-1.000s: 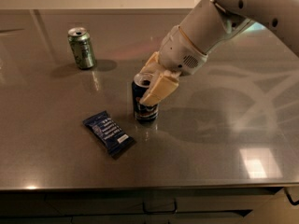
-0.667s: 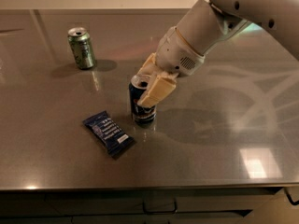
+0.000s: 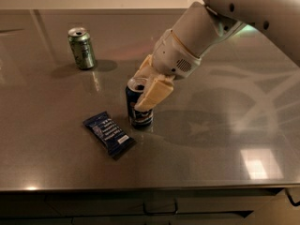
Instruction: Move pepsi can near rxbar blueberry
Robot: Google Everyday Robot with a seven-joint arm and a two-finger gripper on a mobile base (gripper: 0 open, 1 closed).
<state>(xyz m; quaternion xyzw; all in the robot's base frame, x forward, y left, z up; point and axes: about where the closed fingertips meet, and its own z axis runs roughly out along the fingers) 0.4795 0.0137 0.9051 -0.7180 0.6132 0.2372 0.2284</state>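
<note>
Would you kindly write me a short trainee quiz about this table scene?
1. True or false: the Pepsi can stands upright on the table.
2. Which lies nearer the Pepsi can: A) the green can, or B) the bar?
3. Fill in: the pincer is open around the top of the ___ can.
Key: 1 true; 2 B; 3 Pepsi.

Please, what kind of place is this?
Probably an office kitchen or break room: a long grey counter with drawers below, carrying a pepsi can with the robot's open hand around it, a green can and an rxbar blueberry.
</note>
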